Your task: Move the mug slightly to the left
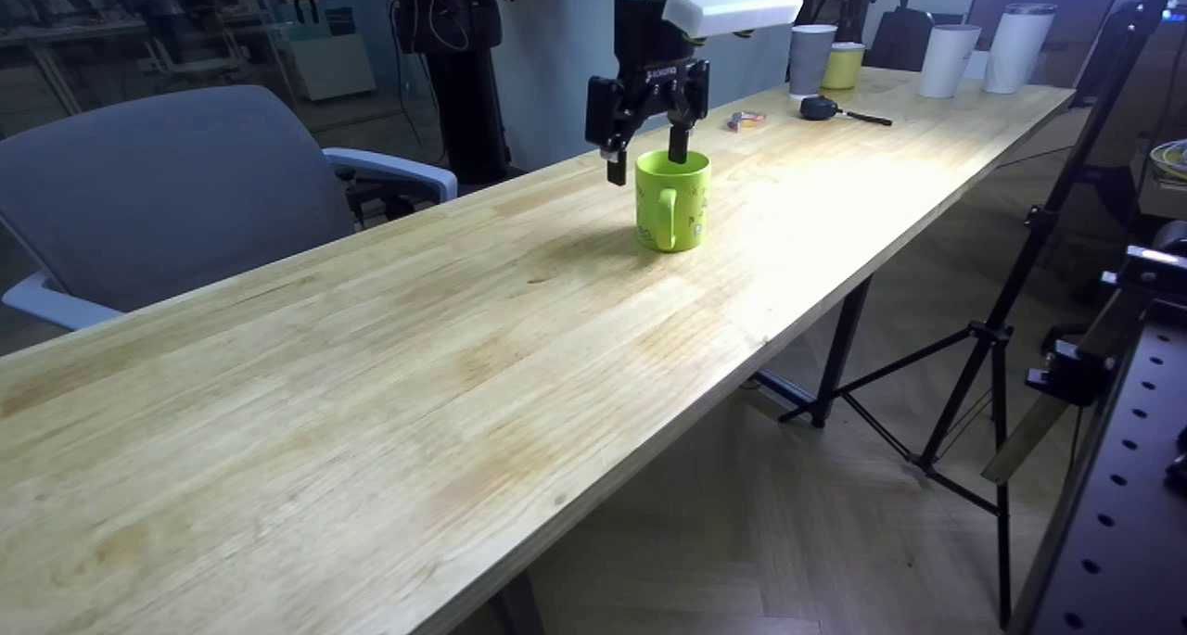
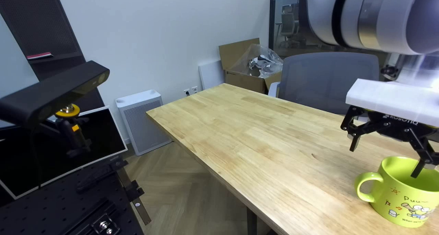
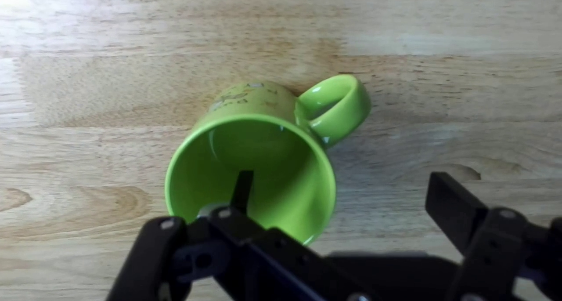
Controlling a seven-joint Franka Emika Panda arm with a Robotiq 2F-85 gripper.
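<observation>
The lime-green mug [image 1: 672,210] stands upright on the wooden table. It also shows in an exterior view [image 2: 399,199], where its handle points left and cartoon prints mark its side. In the wrist view I look down into the mug [image 3: 250,103], and its handle points to the upper right. My gripper [image 1: 647,160] is open and empty above it, also in an exterior view [image 2: 384,162]. In the wrist view, one finger of the gripper [image 3: 342,181] overlaps the mug's mouth and the other is outside the rim. I cannot tell how deep the finger over the mouth reaches.
The wooden table [image 1: 371,412] has a long front edge. At its far end stand a grey cup [image 1: 810,60], a yellowish-green cup [image 1: 842,67], a white cup [image 1: 948,60] and a tall white tumbler [image 1: 1018,49]. A black object [image 1: 821,107] and small packet [image 1: 746,120] lie nearer.
</observation>
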